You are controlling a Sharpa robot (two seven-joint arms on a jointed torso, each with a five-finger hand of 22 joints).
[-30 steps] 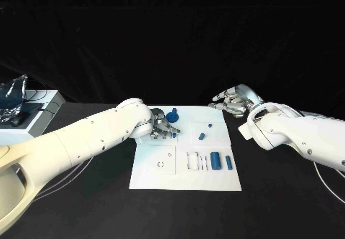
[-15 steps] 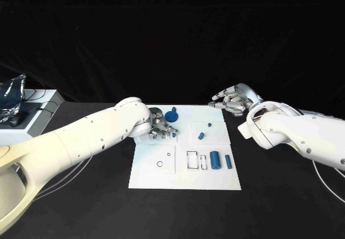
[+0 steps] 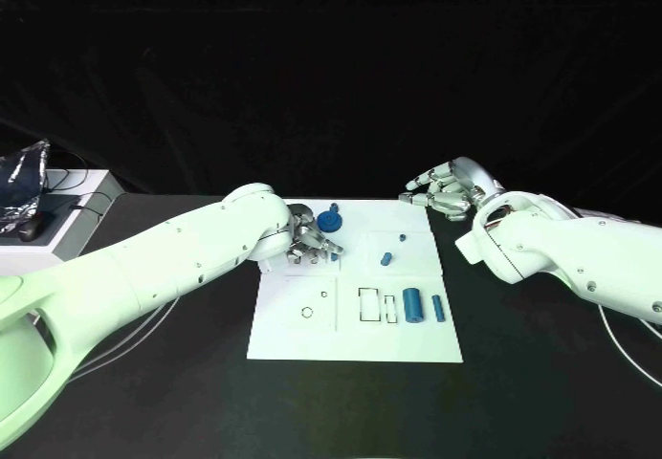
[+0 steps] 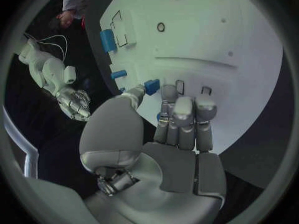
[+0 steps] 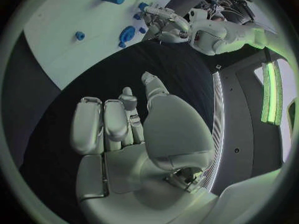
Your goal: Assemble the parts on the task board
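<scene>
Partly hidden behind the left arm's white forearm, the left robot hand [image 3: 309,245] is seen over the far left part of the flat white rectangular task board [image 3: 356,344]. Whether something is gripped there cannot be told from the head view; in the left wrist view a small blue block-shaped part [image 4: 152,86] is seen right at the tip of the thumb, with the other fingers [image 4: 185,115] stretched forward over small rectangular slots, but a true pinch cannot be confirmed. A round blue knob-like part [image 3: 330,223] stands just beyond this hand. A short blue peg [image 3: 387,258] and a tiny blue stud [image 3: 402,237] lie to the side of it towards the other arm, and two upright-lying blue cylinders [image 3: 414,306] lie farther off near the board's right edge, beside black-outlined recesses.

The right robot hand [image 3: 444,195] is held off the board, above the black desk [image 3: 552,382] past the board's far right corner, with fingers curled and nothing in them.

Against the frames of a second ago, both hands and all parts are found in nearly the same places; only slight drift is noticed.

Open desk is left along the board's near edge and on both sides.
</scene>
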